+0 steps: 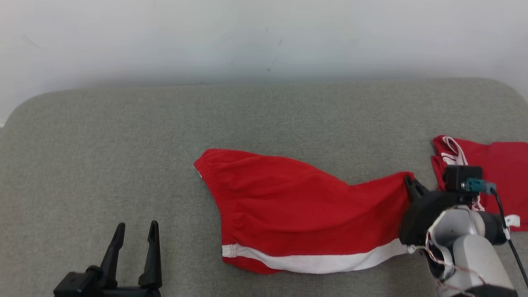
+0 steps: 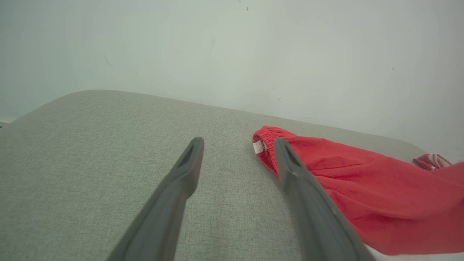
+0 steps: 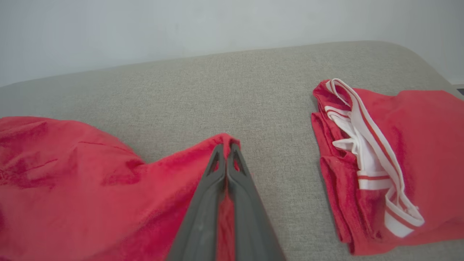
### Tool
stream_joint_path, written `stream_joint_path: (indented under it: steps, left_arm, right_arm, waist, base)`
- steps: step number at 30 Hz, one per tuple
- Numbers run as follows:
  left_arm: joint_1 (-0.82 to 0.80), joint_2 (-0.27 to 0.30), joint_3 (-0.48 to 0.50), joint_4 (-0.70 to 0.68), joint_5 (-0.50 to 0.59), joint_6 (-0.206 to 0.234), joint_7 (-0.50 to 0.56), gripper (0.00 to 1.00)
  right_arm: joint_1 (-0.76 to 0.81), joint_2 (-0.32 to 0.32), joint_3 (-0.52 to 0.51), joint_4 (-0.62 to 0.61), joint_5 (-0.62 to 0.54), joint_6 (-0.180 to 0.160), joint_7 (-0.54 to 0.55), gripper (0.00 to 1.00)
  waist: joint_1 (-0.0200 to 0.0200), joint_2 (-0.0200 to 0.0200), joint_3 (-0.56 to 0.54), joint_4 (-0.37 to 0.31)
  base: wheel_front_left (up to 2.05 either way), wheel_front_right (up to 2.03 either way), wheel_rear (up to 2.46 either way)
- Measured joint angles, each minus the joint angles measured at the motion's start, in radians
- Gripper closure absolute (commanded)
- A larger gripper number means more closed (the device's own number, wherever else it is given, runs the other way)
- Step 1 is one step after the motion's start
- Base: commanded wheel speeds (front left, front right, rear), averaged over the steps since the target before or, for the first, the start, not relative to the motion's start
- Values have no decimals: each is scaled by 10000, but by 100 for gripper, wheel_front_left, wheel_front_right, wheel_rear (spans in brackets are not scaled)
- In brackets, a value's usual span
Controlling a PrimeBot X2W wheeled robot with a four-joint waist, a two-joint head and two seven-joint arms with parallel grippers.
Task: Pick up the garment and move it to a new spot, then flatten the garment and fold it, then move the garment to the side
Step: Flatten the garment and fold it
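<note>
Head view: the red garment (image 1: 297,214) with a white band along its hem lies spread across the middle of the grey cushion (image 1: 123,136), nearer the cushion's front edge than its back. The right gripper (image 1: 409,181) is pinched tight on the garment's right upper corner, toward the cushion's right end. A second, folded red-and-white garment (image 1: 499,173) sits at the cushion's far right end, apart from the first. The left gripper (image 1: 137,226) hovers over the cushion's front left part, fingers spread wide and holding nothing.

Left wrist view: the left gripper (image 2: 238,141) points across bare cushion (image 2: 90,152) toward its back edge, fingers well apart. The garment's (image 2: 380,192) elastic waistband end lies just behind the right-hand finger.

Right wrist view: the right gripper (image 3: 226,145) has its two fingers pressed together with a fold of the garment (image 3: 90,188) caught between them – the cloth rises to a peak at the tips, lifted off the cushion (image 3: 235,94). The folded garment (image 3: 409,145) rests flat at the cushion's right end, a strip of bare cushion between the two.
</note>
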Motion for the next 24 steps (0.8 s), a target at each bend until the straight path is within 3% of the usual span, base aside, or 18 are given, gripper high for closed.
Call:
stream_joint_path:
  steps: [6, 7, 8, 9, 16, 24]
  left_arm:
    - [-294, 0, -228, 4, 17, -2, 2, 0]
    - [-338, 2, -251, 6, 17, -2, 2, 0]
    - [-384, 0, -282, 13, 17, -2, 0, 0]
    - [-436, 2, -313, 35, 17, -2, 2, 0]
    - [-511, 2, -201, 123, 15, -2, 2, 0]
    - [-128, 2, 314, 127, 15, 17, 0, 0]
  right_arm:
    - [-1488, 12, -353, 2234, -359, 0, -790, 100]
    - [-1719, 12, -416, 2615, -466, 0, -955, 76]
    - [-1927, 8, -466, 3003, -656, 0, -1093, 12]
    - [-2089, 8, -510, 3306, -840, 0, -1243, 0]
    - [-2556, -33, -548, 4358, -1737, 0, -2685, 0]
    - [-1570, -190, -17, 3557, -2071, 0, -4947, 0]
  waist:
    - [0, 1, 312, 269]
    - [0, 0, 373, 323]
    - [0, 0, 432, 380]
    - [1, 1, 479, 438]
    - [1, 1, 541, 613]
    - [0, 0, 78, 203]
  base:
    - [0, 0, 0]
    - [0, 0, 0]
    - [0, 0, 0]
    - [0, 0, 0]
    - [0, 0, 0]
    - [0, 0, 0]
